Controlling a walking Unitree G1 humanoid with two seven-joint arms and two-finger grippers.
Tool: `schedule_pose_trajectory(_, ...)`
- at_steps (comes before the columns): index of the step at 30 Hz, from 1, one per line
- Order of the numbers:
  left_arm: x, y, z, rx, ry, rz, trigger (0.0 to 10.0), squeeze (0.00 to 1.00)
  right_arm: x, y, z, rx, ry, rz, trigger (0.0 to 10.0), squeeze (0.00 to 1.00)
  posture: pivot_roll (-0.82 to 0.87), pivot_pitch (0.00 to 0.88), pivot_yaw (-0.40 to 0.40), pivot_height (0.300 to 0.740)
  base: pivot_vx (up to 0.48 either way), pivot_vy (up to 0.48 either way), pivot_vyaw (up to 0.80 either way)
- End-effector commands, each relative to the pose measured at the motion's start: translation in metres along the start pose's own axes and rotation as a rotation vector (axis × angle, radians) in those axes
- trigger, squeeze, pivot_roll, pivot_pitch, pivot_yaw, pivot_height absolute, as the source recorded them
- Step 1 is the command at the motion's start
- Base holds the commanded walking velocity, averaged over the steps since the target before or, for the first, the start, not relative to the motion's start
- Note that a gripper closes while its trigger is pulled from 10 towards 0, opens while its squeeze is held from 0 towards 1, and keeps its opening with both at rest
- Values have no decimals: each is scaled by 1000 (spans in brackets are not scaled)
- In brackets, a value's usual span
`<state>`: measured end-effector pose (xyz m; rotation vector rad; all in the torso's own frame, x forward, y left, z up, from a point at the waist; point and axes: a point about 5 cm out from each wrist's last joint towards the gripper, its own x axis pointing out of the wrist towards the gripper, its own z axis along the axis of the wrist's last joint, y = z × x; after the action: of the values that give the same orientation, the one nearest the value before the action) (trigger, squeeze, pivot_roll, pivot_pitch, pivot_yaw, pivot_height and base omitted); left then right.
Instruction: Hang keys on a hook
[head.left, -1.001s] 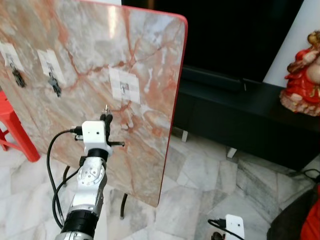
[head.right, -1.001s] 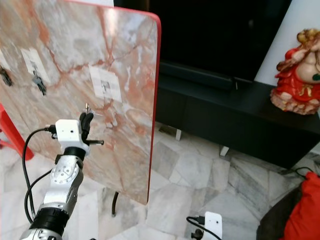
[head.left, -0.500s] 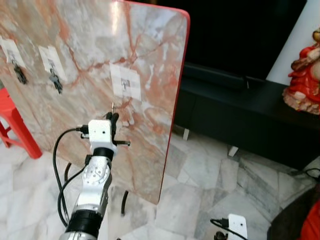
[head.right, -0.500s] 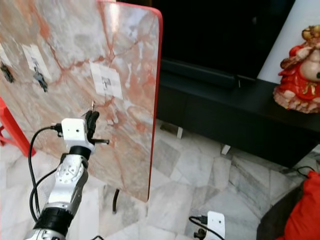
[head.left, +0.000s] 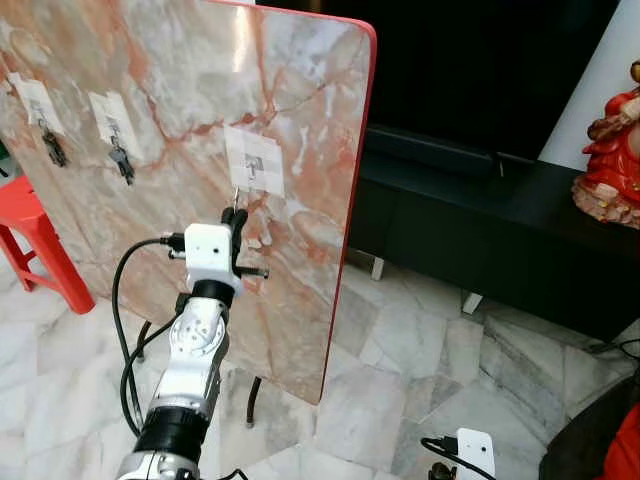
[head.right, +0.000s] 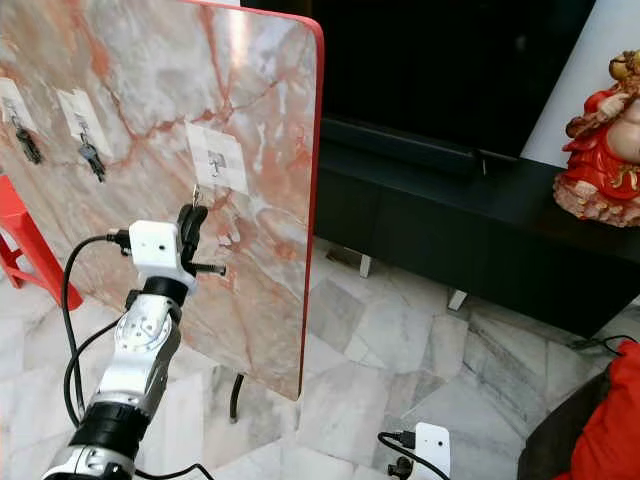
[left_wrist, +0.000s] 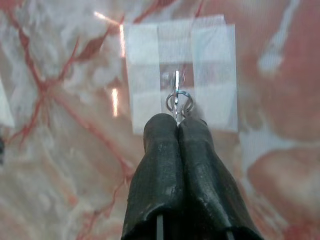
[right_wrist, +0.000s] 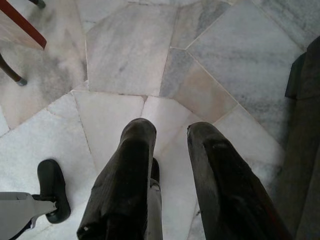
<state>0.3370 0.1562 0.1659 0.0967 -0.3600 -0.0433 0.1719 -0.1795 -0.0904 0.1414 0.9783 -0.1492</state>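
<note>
The left end effector (left_wrist: 178, 125) is clenching a key ring (left_wrist: 179, 102), holding it against the clear hook (left_wrist: 177, 82) on a white adhesive patch (head.left: 254, 161) of the upright marble board (head.left: 300, 110). At ten o'clock, two keys (head.left: 122, 165) are hanging. The right end effector (right_wrist: 167, 137) is hanging released over the marble floor (right_wrist: 130, 50). No writing is legible.

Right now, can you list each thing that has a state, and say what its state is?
Left pincer: shut on key ring, raised near the third hook.
Key ring: held, not yet on the hook.
Third hook: empty.
First hook: keys hanging.
Second hook: key hanging.
Right pincer: open, idle over the floor.
</note>
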Motion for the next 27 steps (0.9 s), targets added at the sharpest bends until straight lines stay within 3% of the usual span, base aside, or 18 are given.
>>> schedule_pose_trajectory(1,4,3,3,-11,-1,6,10000,0,0,-2,1,-5,3,-5,10000,0,81,0,-76,733,0,0,0)
schedule_pose_trajectory(10,3,5,1,-7,10,18,10000,0,0,-2,1,-2,4,-4,10000,0,81,0,-76,733,0,0,0)
schedule_pose_trajectory(15,-9,8,-5,2,24,17,10000,0,0,-2,0,-1,5,-4,10000,0,78,0,-73,733,0,0,0)
schedule_pose_trajectory(19,-30,16,-18,18,70,32,10000,0,0,-2,0,0,5,-6,10000,0,78,0,-72,733,0,0,0)
schedule_pose_trajectory(27,-46,20,-31,27,126,34,10000,0,0,-3,-2,-2,10,-9,10000,0,77,0,-70,733,0,0,0)
